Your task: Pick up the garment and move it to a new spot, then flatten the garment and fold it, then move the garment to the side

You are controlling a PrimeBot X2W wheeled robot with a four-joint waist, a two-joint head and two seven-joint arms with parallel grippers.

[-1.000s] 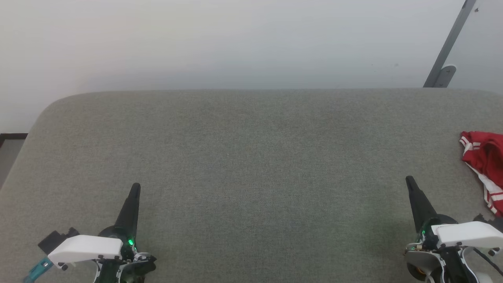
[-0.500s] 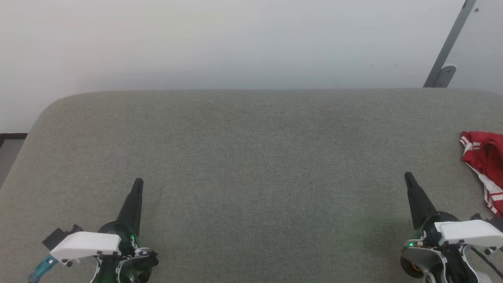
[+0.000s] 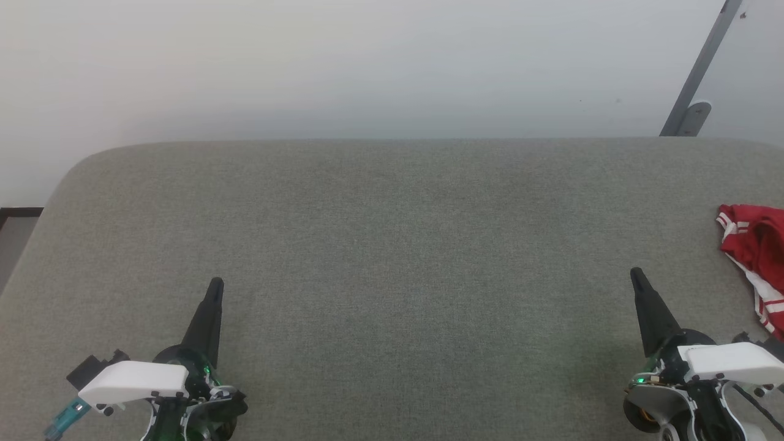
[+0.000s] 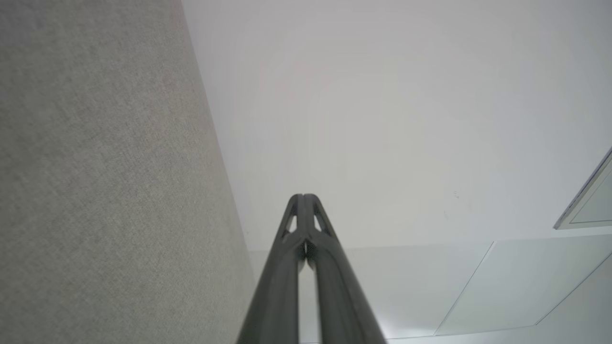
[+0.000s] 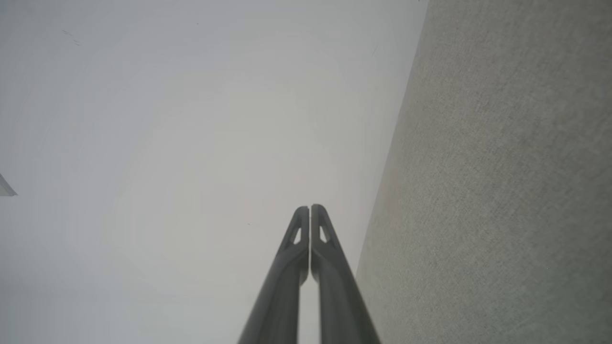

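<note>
My left gripper [image 3: 214, 284] sits at the lower left of the grey padded table [image 3: 392, 233], its two fingers pressed together on nothing, well apart from the garment [image 3: 756, 242]. My right gripper [image 3: 635, 273] rests at the lower right, fingers likewise closed and empty, pointing up the table. The garment lies further right again, a bunched red heap with striped trim, slightly ahead of that tip and cut off by the picture's edge. So my right arm is much the nearer, and the way to it runs rightward and a little forward. Heaped at the side like this, it could be waiting for a pick-up or already set aside; whether it is folded I cannot tell
</note>
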